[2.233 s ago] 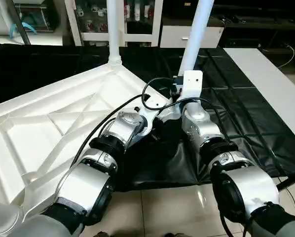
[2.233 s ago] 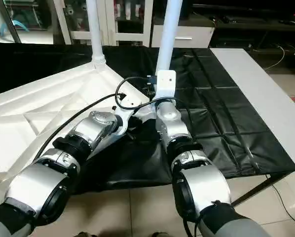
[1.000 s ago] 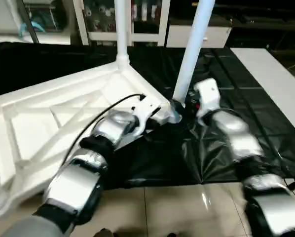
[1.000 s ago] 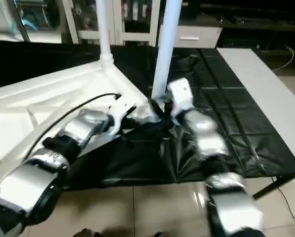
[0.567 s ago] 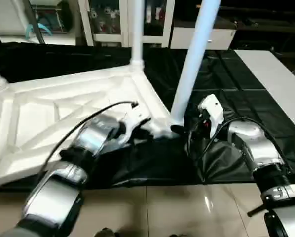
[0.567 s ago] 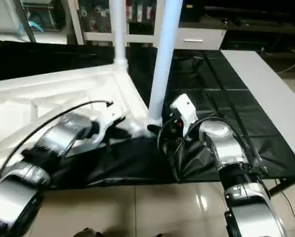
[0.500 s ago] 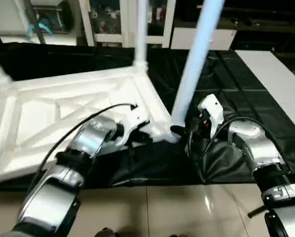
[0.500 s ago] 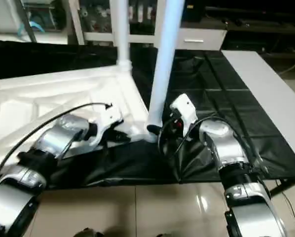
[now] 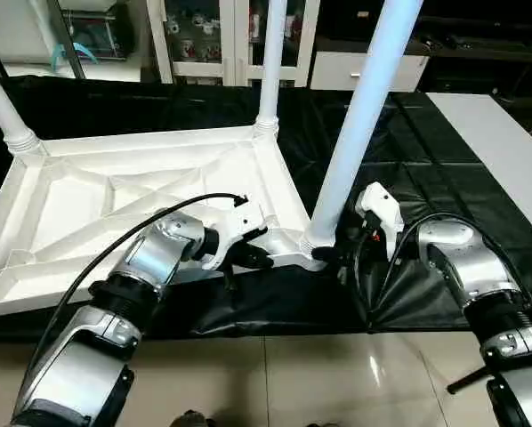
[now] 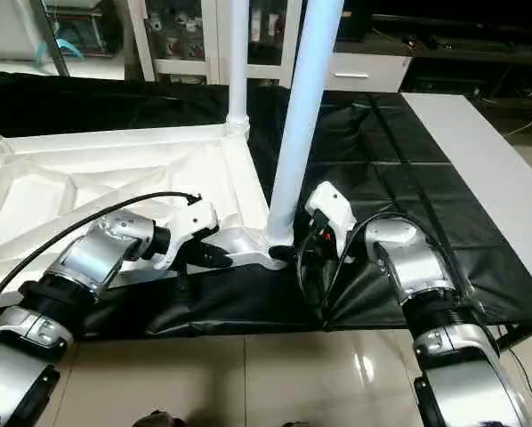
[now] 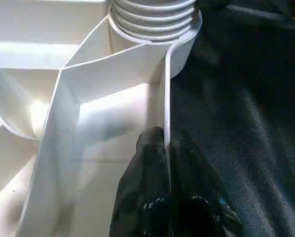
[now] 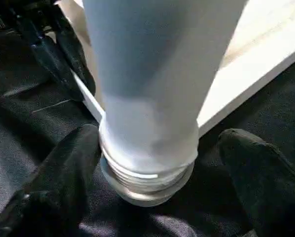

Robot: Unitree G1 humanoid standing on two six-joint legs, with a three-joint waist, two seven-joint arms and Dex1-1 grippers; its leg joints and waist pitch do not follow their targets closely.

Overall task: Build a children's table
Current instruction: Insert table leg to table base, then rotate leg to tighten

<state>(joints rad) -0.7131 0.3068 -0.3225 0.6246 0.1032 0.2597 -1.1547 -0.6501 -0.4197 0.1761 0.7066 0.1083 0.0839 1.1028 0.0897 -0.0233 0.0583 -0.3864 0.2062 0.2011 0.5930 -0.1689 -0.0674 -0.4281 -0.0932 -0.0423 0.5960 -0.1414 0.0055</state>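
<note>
White plastic top [image 9: 141, 191] lying ribbed side up on black-draped worktop [image 9: 444, 169], rim pinched by left tool [image 11: 166, 148] just short of near corner socket. Leg [image 9: 359, 116] rising upright from that socket, straight ahead of right tool [image 12: 152, 163], fingers [image 12: 63, 173] spread wide either side, untouching. Right arm nearer, forearm low, wrist turned in; likely next, closing on leg base.
</note>
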